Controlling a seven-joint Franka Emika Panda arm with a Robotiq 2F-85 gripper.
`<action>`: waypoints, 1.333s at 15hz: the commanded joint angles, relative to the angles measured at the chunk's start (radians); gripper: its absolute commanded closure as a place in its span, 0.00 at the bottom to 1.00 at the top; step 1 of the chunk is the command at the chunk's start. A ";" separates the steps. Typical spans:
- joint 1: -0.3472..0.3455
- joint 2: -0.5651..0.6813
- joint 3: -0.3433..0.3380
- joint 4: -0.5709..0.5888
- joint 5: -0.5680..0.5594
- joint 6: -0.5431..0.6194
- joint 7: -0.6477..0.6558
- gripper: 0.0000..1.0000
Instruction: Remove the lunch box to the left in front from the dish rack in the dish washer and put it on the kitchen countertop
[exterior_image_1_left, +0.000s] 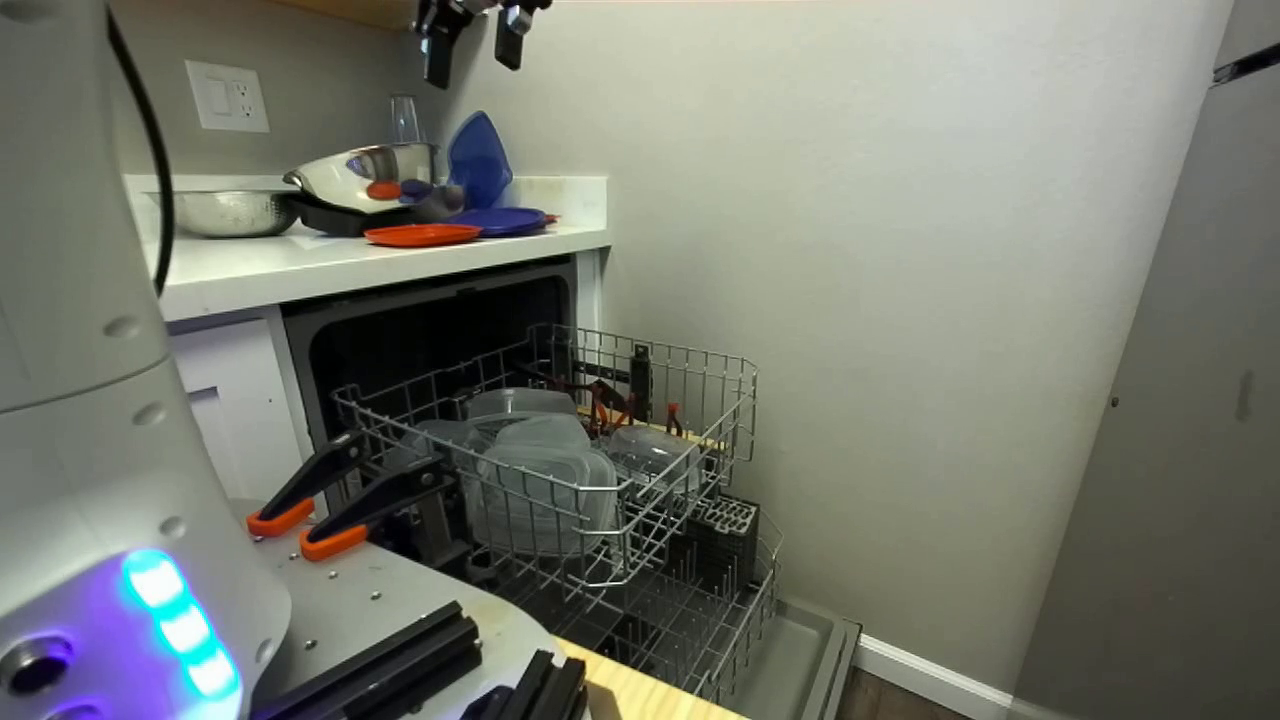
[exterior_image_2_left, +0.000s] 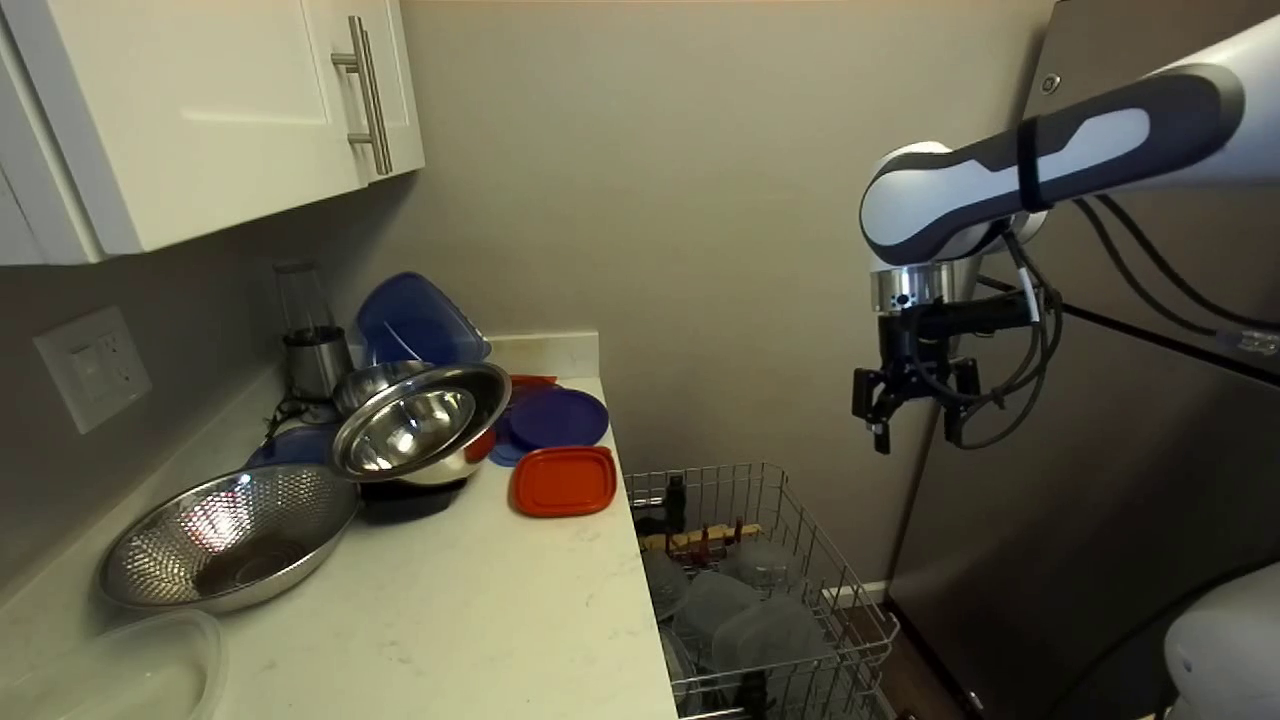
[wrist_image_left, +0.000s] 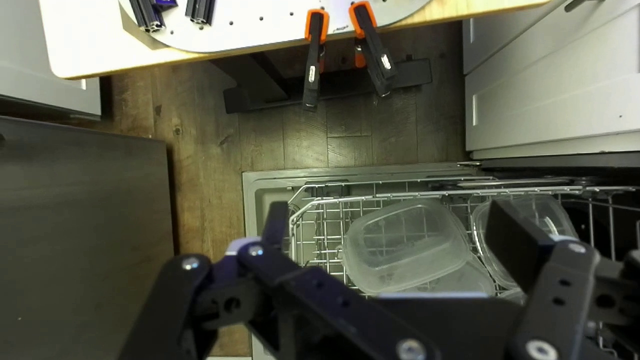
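Overhead, a robot arm (exterior_image_2_left: 1090, 145) holds its tool (exterior_image_2_left: 915, 430), the jaws standing apart, well above the upper dish rack (exterior_image_1_left: 690, 380) of an open dish washer (exterior_image_1_left: 425, 335). Below, as the wrist view shows, the translucent lunch box (wrist_image_left: 402, 250) sits toward the front of the rack, just beside other clear plastic containers (wrist_image_left: 530, 225). Alongside, on the white counter (exterior_image_2_left: 520, 600), a red lid (exterior_image_2_left: 565, 482) lies near the edge, a blue lid (exterior_image_2_left: 558, 418) just beside it, while steel bowls (exterior_image_2_left: 405, 435) and a perforated colander (exterior_image_2_left: 215, 530) stand nearby. In an exterior view, a clear tub (exterior_image_2_left: 120, 675) runs partly out of frame.
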 joint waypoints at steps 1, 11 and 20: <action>-0.018 0.138 -0.005 0.055 -0.035 0.041 0.048 0.00; -0.009 0.472 -0.065 0.167 -0.022 0.194 0.150 0.00; 0.004 0.564 -0.088 0.219 -0.016 0.186 0.124 0.00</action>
